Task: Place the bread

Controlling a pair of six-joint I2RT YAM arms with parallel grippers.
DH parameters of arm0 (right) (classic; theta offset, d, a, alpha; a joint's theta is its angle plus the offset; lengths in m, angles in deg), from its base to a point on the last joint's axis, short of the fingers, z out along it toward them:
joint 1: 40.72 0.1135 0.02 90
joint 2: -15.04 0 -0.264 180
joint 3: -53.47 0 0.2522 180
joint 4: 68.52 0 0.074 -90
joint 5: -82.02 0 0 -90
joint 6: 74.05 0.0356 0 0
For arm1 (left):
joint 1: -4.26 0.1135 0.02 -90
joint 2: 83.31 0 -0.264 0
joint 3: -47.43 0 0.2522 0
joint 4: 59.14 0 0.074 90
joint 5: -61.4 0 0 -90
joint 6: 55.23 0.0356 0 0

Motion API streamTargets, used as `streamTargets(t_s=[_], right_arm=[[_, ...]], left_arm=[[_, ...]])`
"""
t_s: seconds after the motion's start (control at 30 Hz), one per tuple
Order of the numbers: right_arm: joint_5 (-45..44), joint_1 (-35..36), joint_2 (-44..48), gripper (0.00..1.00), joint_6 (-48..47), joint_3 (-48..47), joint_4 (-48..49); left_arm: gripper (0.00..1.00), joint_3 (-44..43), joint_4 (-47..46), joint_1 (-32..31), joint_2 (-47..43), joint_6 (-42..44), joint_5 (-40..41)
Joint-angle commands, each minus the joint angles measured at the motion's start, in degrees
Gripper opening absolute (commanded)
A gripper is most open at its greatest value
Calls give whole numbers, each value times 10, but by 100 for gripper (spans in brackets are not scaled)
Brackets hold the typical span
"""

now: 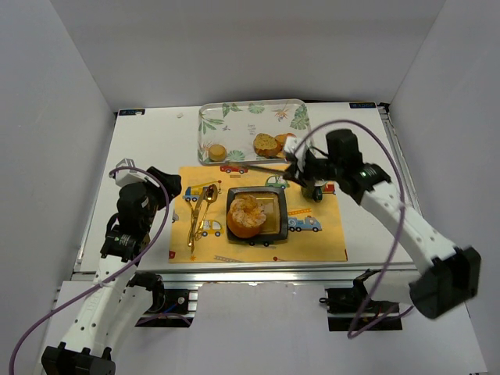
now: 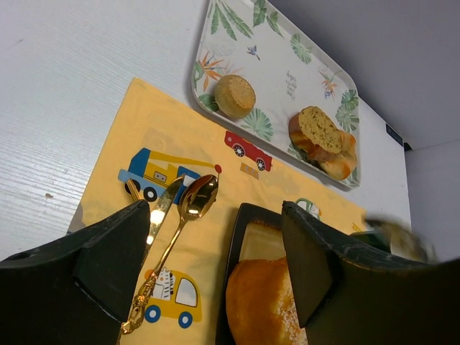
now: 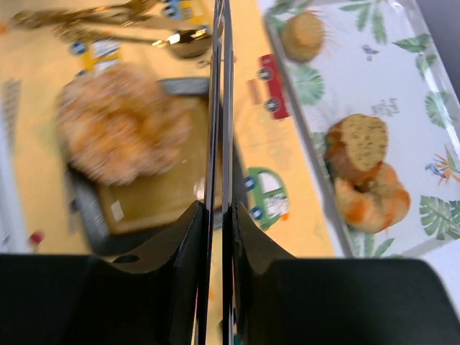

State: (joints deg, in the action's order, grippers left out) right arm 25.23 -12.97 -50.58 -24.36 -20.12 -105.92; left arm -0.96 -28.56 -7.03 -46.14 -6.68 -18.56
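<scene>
The large round bun (image 1: 246, 215) with a crackled orange top sits on a dark square plate (image 1: 277, 205), low in the left wrist view (image 2: 262, 302) and blurred in the right wrist view (image 3: 118, 122). The small flat tan round (image 1: 217, 152) lies on the leaf-patterned tray (image 1: 234, 117). My right gripper (image 1: 301, 168) hovers over the tray's near right corner, shut on thin black tongs (image 3: 219, 108) that point left over the mat. My left gripper (image 1: 168, 186) is open beside the mat's left edge, with nothing between its fingers (image 2: 309, 251).
Two more bread pieces (image 1: 268, 144) are stacked on the tray's right side. A gold spoon (image 1: 209, 195) lies with other gold cutlery on the yellow car-print placemat (image 1: 320, 242), left of the plate. White walls close in the table on three sides.
</scene>
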Motion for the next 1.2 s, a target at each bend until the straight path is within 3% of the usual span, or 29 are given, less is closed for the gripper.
streamTargets(t_s=[0.0, 0.17, 0.37, 0.87, 1.17], right_arm=[[-43, -2, -105, 18, 91, -87, 96], [-71, 1, -292, 24, 81, -227, 61], [-109, 20, -410, 30, 56, -340, 45], [-154, 51, -474, 43, 32, -364, 61], [-182, 60, -495, 45, 9, -371, 76]], left_arm=[[82, -1, -9, 3, -5, 0, -3], [82, 3, -13, 3, -12, -2, 3], [83, 10, -14, 3, -24, -10, 16], [83, 16, -29, 3, 2, -8, 10], [83, 18, -28, 3, 2, -9, 11]])
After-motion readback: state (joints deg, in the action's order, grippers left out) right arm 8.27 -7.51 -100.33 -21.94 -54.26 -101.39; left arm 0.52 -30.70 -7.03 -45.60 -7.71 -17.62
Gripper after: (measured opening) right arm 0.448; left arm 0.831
